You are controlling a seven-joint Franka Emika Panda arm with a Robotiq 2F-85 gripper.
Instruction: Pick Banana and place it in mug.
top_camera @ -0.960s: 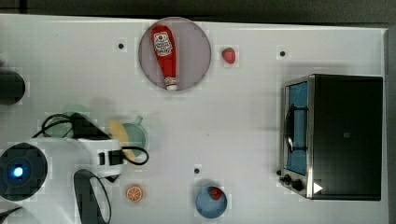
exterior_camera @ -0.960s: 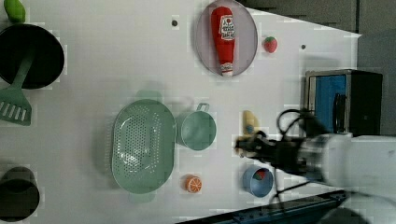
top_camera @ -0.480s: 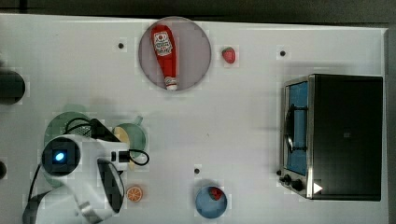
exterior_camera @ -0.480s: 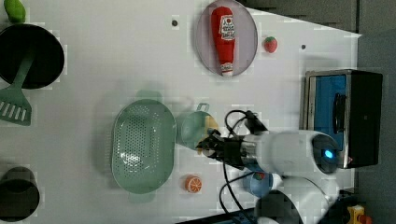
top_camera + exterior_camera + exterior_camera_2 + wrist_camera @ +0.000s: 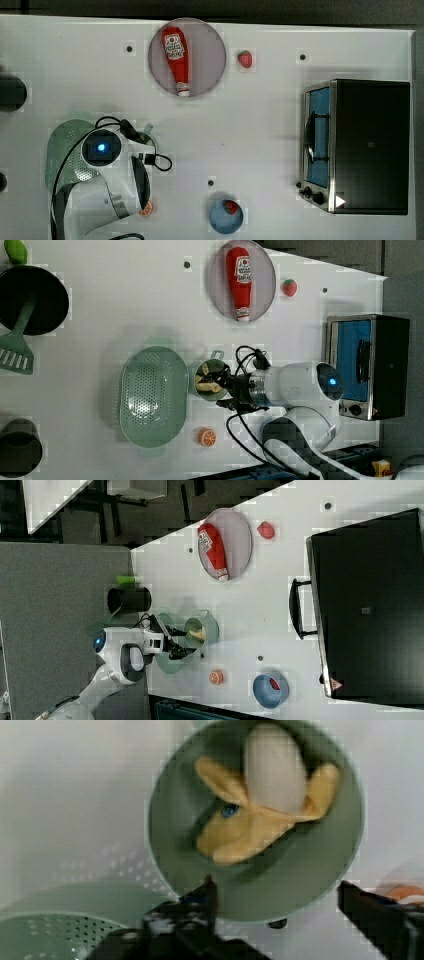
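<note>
The banana (image 5: 260, 805) lies inside the mug (image 5: 320, 885); the pincer (image 5: 277, 902) gapes wide, apparently empty. Lift straight up, clear of the rim.

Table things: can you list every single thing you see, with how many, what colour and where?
banana: 1, pale yellow, half peeled, inside the mug
mug: 1, pale green, right of the strainer in the left view
strainer: 1, green with holes, beside the mug
ketchup bottle: 1, red, lying on the plate
plate: 1, grey, far side of table in the top view
strawberries: 2, red, one beside the plate, one in the blue bowl
bowl: 1, blue, near edge
orange slice: 1, orange, below the mug in the left view
toaster oven: 1, black and silver, the top view's right
spatula: 1, green, resting on a black pan
pincer: 1, black, open above the mug
</note>
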